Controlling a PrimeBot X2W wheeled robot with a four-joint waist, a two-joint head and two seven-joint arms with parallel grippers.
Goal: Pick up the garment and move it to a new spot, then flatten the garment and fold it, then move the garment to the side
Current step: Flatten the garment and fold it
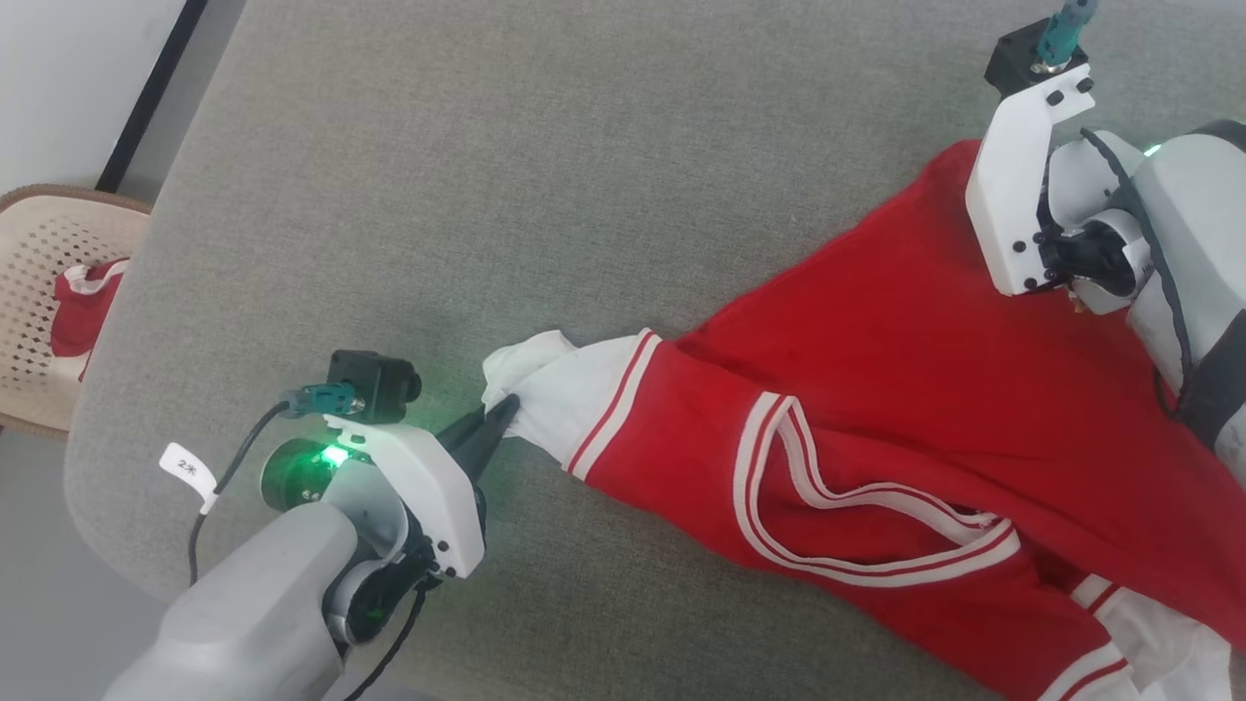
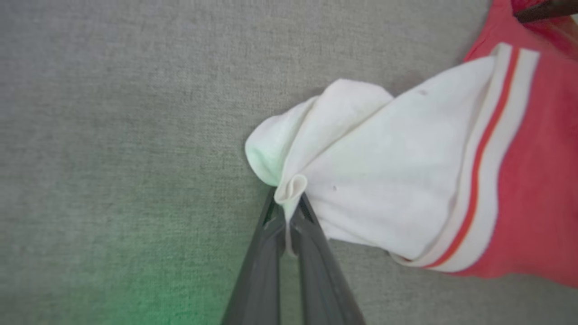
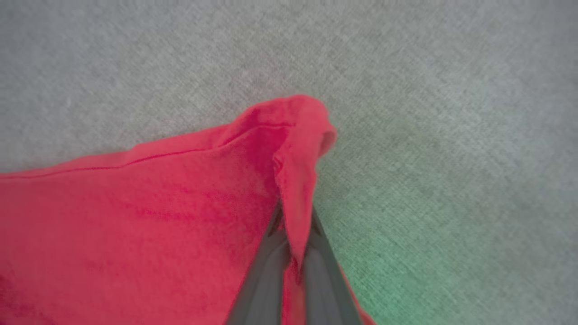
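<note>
Red garment (image 1: 876, 389) spread slantwise on the grey fabric surface (image 1: 467, 156), pinched at two ends.
The left gripper (image 2: 286, 214) has its jaws closed tight on a small fold of the white sleeve (image 2: 384, 171), near the surface's left side. The right gripper (image 3: 293, 223) is clamped the same way on a red hem corner (image 3: 300, 122) at the far right. Between them the shirt lies wrinkled, with its striped V collar (image 1: 857, 506) facing up and the second sleeve (image 1: 1158, 623) bunched at the lower right. Beside the surface's left edge, a pale latticed basket (image 1: 39, 243) holds another red-and-white cloth (image 1: 83, 312).
</note>
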